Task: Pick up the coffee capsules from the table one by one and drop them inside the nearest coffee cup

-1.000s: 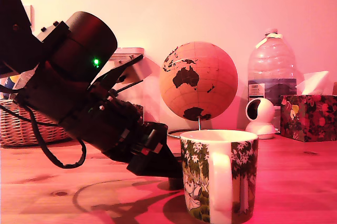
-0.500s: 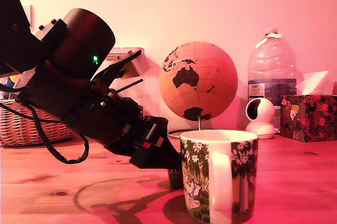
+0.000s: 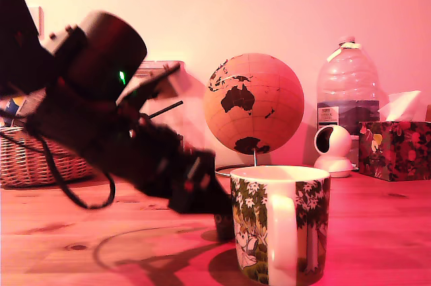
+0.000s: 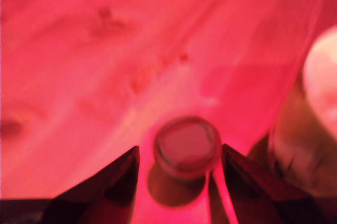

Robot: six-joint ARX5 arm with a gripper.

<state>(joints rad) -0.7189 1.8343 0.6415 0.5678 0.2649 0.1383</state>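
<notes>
A small dark coffee capsule (image 3: 225, 227) stands on the table just left of the coffee cup (image 3: 279, 225) in the exterior view, half hidden behind it. My gripper (image 3: 221, 217), blurred by motion, is closing around it. In the wrist view the coffee capsule (image 4: 187, 145) sits top-up between my two dark fingers (image 4: 121, 182), with its shadow thrown on the table (image 4: 79, 50) beneath it, and it still stands on the table. The gripper (image 4: 180, 147) is right beside the white coffee cup (image 4: 318, 92). The cup's inside is not visible.
Behind the cup stand a globe (image 3: 254, 103), a large water bottle (image 3: 347, 84), a small white camera (image 3: 333, 148) and a floral tissue box (image 3: 394, 148). A wicker basket (image 3: 27, 161) sits at the exterior view's far left. Cables hang from the arm.
The arm has risen a little and tilted less steeply, with the capsule still standing on the table. The cup has not moved.
</notes>
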